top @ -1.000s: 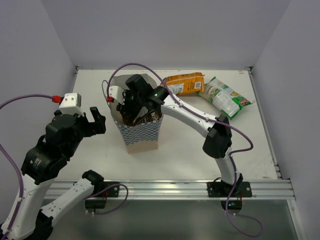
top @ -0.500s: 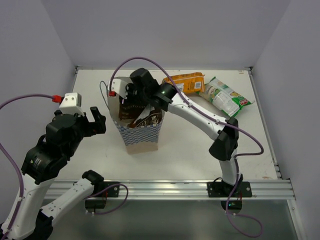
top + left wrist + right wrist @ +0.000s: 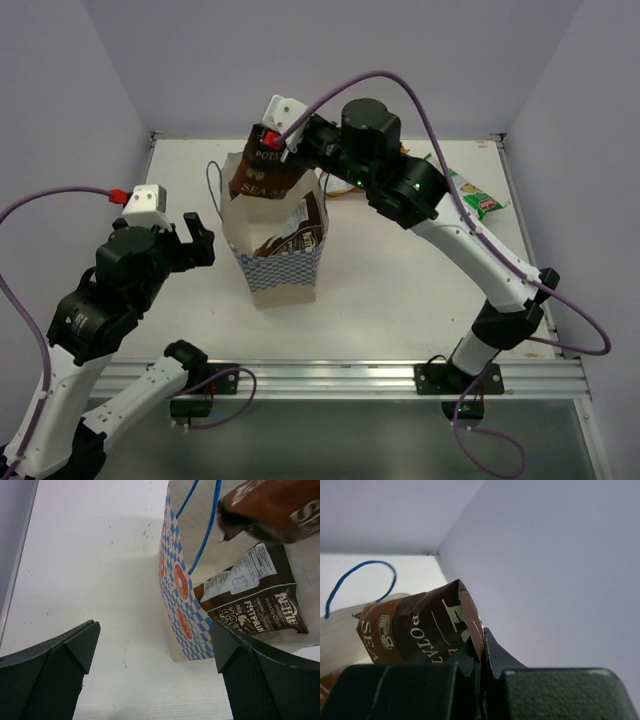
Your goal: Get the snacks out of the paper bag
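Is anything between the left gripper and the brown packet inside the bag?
Yes: the paper bag's checkered side wall faces the left gripper, and the other brown packet, held by the right gripper, hangs over the mouth.

The paper bag (image 3: 283, 272) stands upright near the middle of the table with its mouth spread open; it is cream above a blue-and-white checkered lower band with red oval logos, and a thin blue cord handle loops out at its left side. One dark brown chip packet (image 3: 262, 176) with white lettering hangs just above the bag's mouth, clear of the rim and pinched by its top edge in the right gripper (image 3: 481, 656). A second dark brown packet (image 3: 255, 611) leans tilted inside the bag, and a green-and-white packet (image 3: 478, 198) lies flat at the table's far right, partly hidden.
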`<state>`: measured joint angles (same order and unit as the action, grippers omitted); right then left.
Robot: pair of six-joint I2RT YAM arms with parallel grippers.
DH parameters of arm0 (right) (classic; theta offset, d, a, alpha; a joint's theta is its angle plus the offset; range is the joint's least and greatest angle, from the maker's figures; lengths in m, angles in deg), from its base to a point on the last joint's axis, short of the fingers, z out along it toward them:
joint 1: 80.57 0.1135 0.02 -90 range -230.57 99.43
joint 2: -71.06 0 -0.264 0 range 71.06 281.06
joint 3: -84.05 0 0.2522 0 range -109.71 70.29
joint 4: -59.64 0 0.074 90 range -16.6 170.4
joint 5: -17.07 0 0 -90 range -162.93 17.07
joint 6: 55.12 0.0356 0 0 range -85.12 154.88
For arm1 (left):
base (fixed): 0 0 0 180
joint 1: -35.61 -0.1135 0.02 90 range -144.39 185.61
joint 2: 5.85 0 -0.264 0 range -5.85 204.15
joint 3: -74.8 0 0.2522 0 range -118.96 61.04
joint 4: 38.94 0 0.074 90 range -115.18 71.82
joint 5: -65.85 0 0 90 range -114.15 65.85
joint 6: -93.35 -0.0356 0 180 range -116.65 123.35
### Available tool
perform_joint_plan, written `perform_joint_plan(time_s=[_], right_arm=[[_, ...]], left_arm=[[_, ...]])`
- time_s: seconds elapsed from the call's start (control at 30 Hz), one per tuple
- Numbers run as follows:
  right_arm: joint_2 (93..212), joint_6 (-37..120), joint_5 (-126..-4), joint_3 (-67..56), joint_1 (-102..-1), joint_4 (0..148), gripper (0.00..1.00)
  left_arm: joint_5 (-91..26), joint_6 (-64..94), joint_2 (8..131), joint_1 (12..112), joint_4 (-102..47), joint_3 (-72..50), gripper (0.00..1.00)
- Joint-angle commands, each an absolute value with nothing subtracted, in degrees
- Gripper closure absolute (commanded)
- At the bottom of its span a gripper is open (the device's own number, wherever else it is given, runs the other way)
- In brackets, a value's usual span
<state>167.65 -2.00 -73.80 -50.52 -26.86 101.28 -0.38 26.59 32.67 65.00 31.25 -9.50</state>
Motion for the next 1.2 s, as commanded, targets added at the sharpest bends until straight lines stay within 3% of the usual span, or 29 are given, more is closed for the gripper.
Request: perform_joint_plan(time_s=[0.0, 0.27, 0.47, 0.77, 0.9, 1.17], right_arm=[[161.08, -0.28, -79.5, -51.18, -26.96, 87.67, 1.0], [148.94, 3.15, -88.65, -43.71, -27.39, 75.52, 1.0], [141.92, 6.83, -101.47, -35.98, -33.54, 73.84, 1.0], [132.58, 23.08, -110.81, -18.67, -44.26, 88.15, 1.0], [131.17, 38.08, -108.37, -10.75, -46.55, 97.21, 1.0], [137.49, 58.59, -88.76, -5.21, -46.82, 98.63, 1.0]], left_arm=[[-0.86, 25.94, 32.91, 65.05, 28.7, -9.1, 0.0], [-0.77, 25.59, 33.08, 65.05, 26.95, -8.31, 0.0], [-1.99, 24.44, 34.66, 65.05, 24.31, -7.87, 0.0], [-3.49, 22.86, 37.39, 65.05, 19.83, -7.69, 0.0], [-4.54, 22.51, 38.71, 64.96, 18.68, -7.78, 0.0], [-4.81, 22.42, 38.71, 64.96, 19.38, -7.96, 0.0]])
